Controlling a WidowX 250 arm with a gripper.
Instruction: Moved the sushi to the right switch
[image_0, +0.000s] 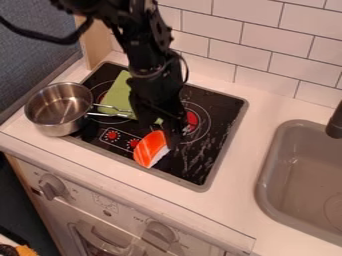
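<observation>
Sushi (152, 149) at the cooktop's (211, 176) front edge, just beside the right red switch (134, 143), presumably the target (could mean the lower oven knob (160, 234), though). Black gripper (174, 139) is down at its right side, likely for placing or letting go; can't tell if it's clamped or loose.

From above the front of the counter (230, 200), the single camera looks down at a slant toward the tiled wall (267, 42), turned so the counter's edge runs diagonally. It's close enough to take in the whole cooktop (224, 107), cutting off the sink (300, 165) at the right.
</observation>
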